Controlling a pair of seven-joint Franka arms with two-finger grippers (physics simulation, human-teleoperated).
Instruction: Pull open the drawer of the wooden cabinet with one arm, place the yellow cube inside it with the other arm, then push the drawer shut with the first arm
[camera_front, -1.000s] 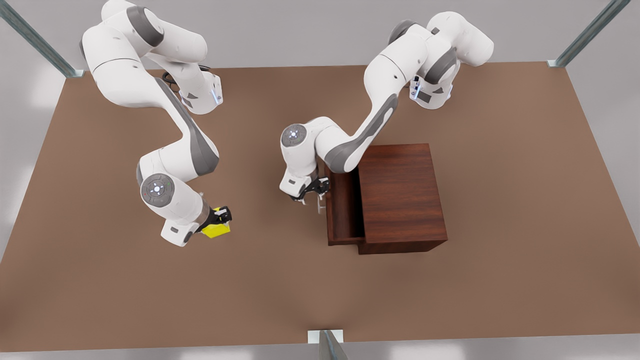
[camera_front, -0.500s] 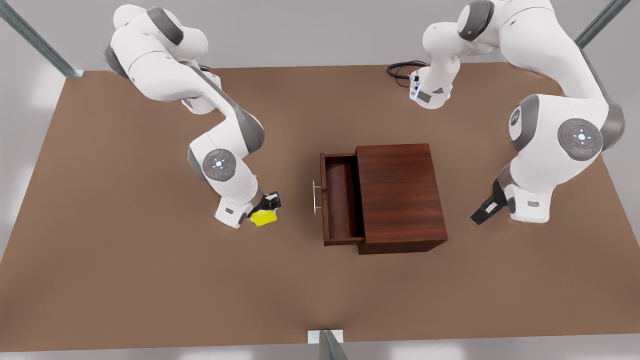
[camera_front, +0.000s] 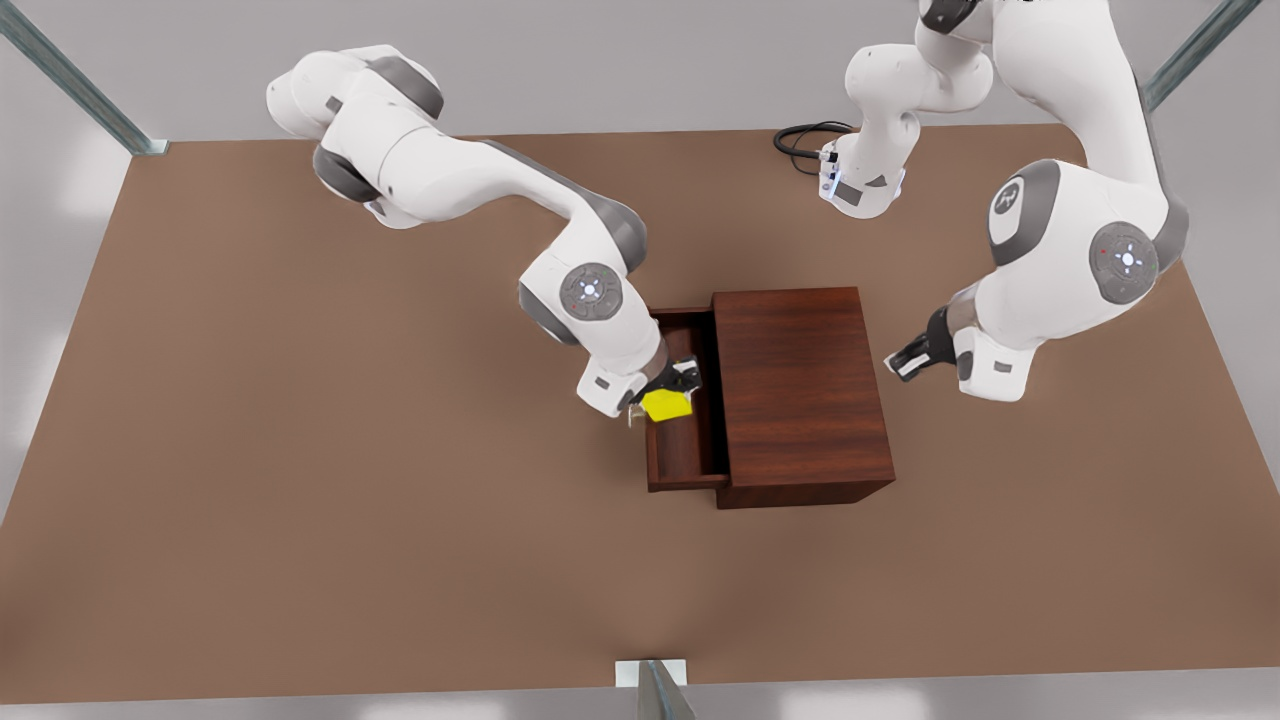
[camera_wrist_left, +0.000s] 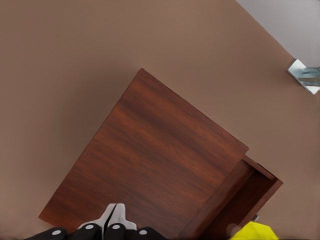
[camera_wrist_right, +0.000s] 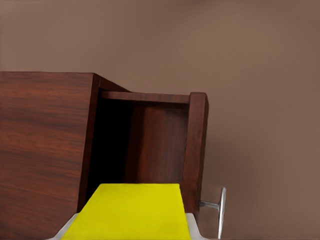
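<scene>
Now the right gripper (camera_front: 668, 392) hangs over the open dark wooden drawer (camera_front: 685, 440), jaws clamped on the small yellow cube (camera_front: 666, 404), seemingly rigid, light, best gripped on flat opposite faces. Beside the boxy wooden cabinet (camera_front: 800, 385), the left gripper (camera_front: 905, 362) waits, jaws together.

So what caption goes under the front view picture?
Right gripper holds the yellow cube over the open drawer.

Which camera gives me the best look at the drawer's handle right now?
The right wrist view: the handle stands clear beside the drawer front, past the yellow cube. The front view shows just a sliver under the right tool. The left wrist view barely catches it.
</scene>
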